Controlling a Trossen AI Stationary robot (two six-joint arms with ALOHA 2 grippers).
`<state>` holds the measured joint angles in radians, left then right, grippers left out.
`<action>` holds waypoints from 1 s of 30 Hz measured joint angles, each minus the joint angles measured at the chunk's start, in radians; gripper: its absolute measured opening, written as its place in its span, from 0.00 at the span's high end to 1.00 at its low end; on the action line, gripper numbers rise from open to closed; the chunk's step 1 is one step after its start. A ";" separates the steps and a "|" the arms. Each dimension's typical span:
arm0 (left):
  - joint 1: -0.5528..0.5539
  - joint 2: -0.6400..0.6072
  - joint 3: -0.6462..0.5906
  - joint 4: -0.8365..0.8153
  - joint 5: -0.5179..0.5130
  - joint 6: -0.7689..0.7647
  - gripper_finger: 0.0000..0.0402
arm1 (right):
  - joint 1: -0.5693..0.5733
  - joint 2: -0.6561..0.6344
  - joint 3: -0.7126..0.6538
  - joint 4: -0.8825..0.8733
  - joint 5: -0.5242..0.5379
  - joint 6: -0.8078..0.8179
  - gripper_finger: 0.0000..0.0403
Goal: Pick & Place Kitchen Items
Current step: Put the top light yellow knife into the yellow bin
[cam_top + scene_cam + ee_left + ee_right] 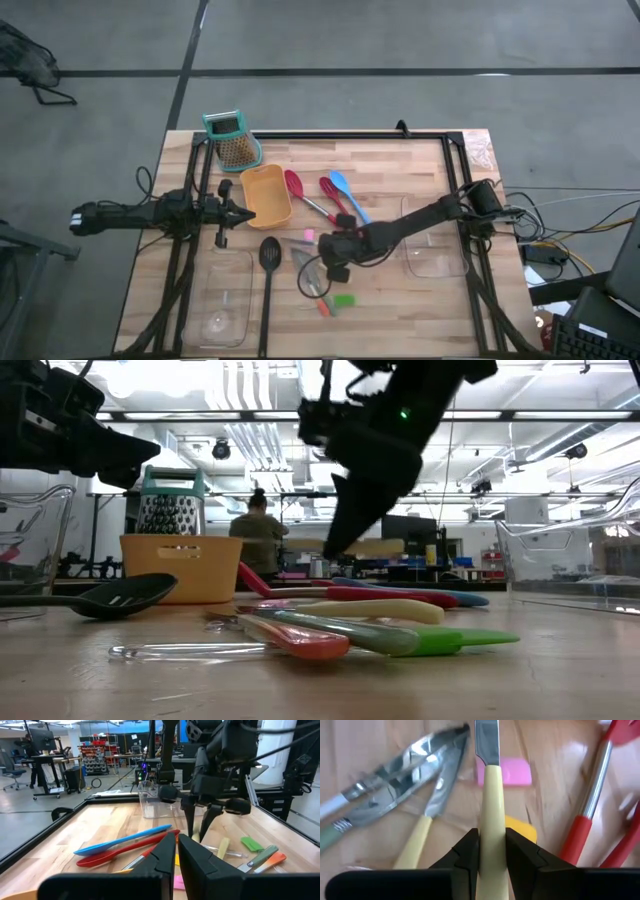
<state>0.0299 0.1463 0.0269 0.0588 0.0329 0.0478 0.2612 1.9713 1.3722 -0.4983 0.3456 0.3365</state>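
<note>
Right gripper (492,851) clamps a cream-handled metal-bladed knife (491,795); left gripper (176,851) pinched together, idle. Long red and blue spoons (335,198), black slotted spoon (269,255) remain loose; clear plastic trays (222,300) look empty. Progress: early.

red spoons (293,186): 2 | blue spoon (340,185): 1 | black slotted spoon (269,254): 1 | yellow tray (265,194): 1 | clear trays (226,300): 2 | teal-topped grater (233,139): 1 | small clear-handled tools (342,300): several, count unclear
</note>
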 joint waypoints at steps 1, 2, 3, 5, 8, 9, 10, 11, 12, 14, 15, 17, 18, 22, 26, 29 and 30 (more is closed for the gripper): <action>0.000 0.000 0.000 0.000 -0.001 0.006 0.93 | 0.000 0.000 0.009 0.000 0.002 -0.005 0.83; 0.000 0.000 0.000 0.001 -0.006 0.012 0.93 | 0.000 0.000 0.015 0.001 0.002 -0.013 0.83; 0.000 0.000 0.000 0.000 -0.012 0.013 0.93 | 0.000 0.000 0.021 0.000 0.002 -0.022 0.83; 0.001 0.000 0.000 0.002 -0.016 0.010 0.93 | 0.000 0.000 0.032 0.000 -0.002 -0.042 0.82; 0.001 0.001 0.000 0.032 -0.016 0.023 0.93 | 0.000 0.000 0.058 -0.033 -0.016 -0.052 0.80; 0.001 0.001 0.000 0.062 -0.016 0.033 0.93 | 0.000 0.000 0.069 -0.056 -0.025 -0.051 0.80; 0.001 0.001 0.000 0.095 -0.016 0.035 0.93 | 0.000 0.000 0.081 -0.080 -0.032 -0.052 0.80; 0.001 0.000 0.000 0.132 -0.017 0.034 0.93 | 0.000 0.000 0.094 -0.101 -0.034 -0.052 0.81; 0.001 0.001 0.000 0.179 -0.017 0.032 0.93 | 0.000 0.000 0.106 -0.125 -0.035 -0.052 0.82; 0.001 0.001 0.000 0.274 -0.022 0.031 0.93 | 0.000 -0.001 0.133 -0.176 -0.037 -0.052 0.83; 0.001 0.000 0.000 0.318 -0.024 0.027 0.93 | 0.000 -0.003 0.146 -0.200 -0.037 -0.052 0.83; 0.000 0.000 0.000 0.370 -0.022 0.008 0.93 | 0.000 -0.008 0.161 -0.232 -0.040 -0.053 0.83; 0.000 0.000 0.000 0.382 -0.013 0.002 0.93 | 0.000 -0.014 0.163 -0.229 -0.041 -0.055 0.82; 0.000 0.001 0.000 0.382 0.087 -0.028 0.93 | 0.002 -0.047 0.163 -0.206 -0.064 -0.080 0.80; -0.001 0.001 0.000 0.397 0.154 -0.071 0.93 | 0.004 -0.098 0.163 -0.173 -0.059 -0.108 0.83; -0.001 0.004 0.000 0.401 0.151 -0.081 0.91 | 0.004 -0.149 0.163 -0.163 -0.055 -0.127 0.83; -0.001 0.004 0.000 0.397 0.146 -0.082 0.90 | 0.004 -0.166 0.163 -0.156 -0.048 -0.132 0.83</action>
<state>0.0288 0.1507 0.0269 0.4563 0.1784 -0.0340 0.2657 1.8054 1.5356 -0.6540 0.2973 0.2049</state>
